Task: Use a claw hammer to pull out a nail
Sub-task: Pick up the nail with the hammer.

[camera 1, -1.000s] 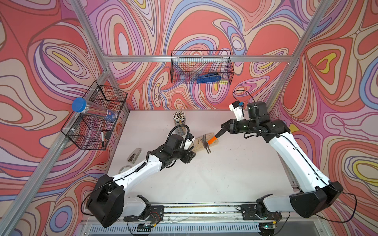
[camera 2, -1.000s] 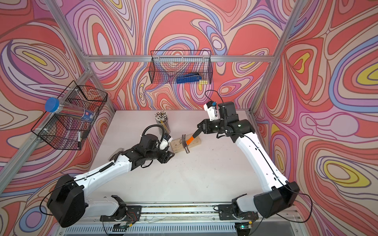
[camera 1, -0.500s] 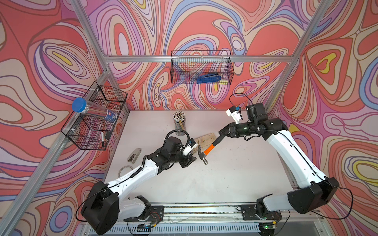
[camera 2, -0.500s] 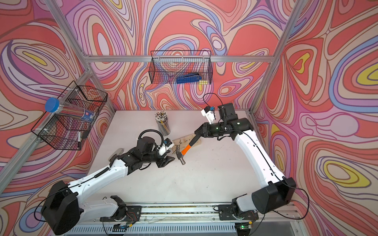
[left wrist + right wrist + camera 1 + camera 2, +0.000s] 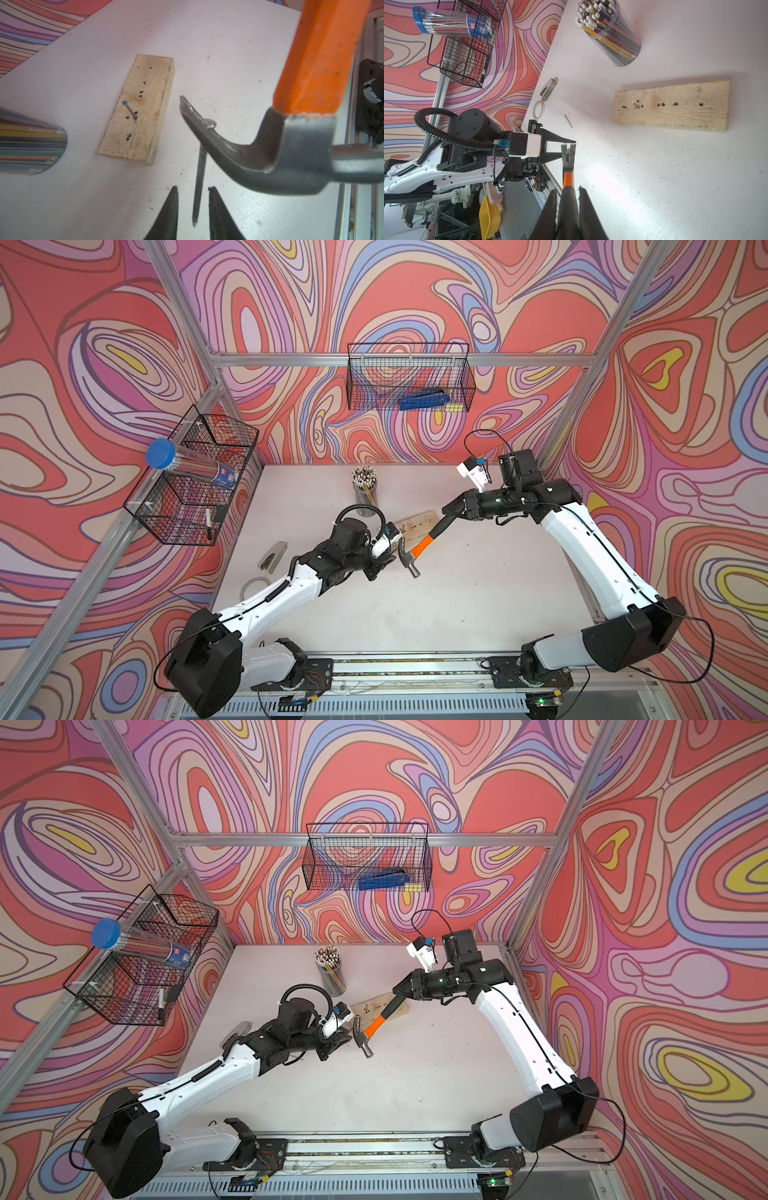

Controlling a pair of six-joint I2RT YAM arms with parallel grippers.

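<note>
On the white table (image 5: 478, 593), in both top views, my 2 arms reach toward the middle. Above it 2 wire baskets hang on the walls, a back basket (image 5: 409, 381) and a side basket (image 5: 195, 477).

Board (image 5: 417, 522): a pale plank lying flat near the pencil cup (image 5: 365, 489), its top pocked with empty holes.

Hammer (image 5: 422, 545): my right gripper (image 5: 449, 513) is clenched on the black end of the handle. The tool slopes from there toward my left arm, with the orange section in the middle and the steel head lowest. The head sits off the end of the board, apart from it and just in front of my left gripper (image 5: 384, 562).

Claw nail (image 5: 199, 176): its head is lodged in the hammer's fork. The shank hangs between the 2 left fingers (image 5: 170, 209). I see a sliver of table on each side of the shank, so these jaws stand slightly parted and grasp nothing.

Board nail (image 5: 131, 110): it stands tilted in the plank among the holes.

Loose nail (image 5: 568, 121): it lies flat on the table, apart from the board and near a tape ring (image 5: 538, 109).
</note>
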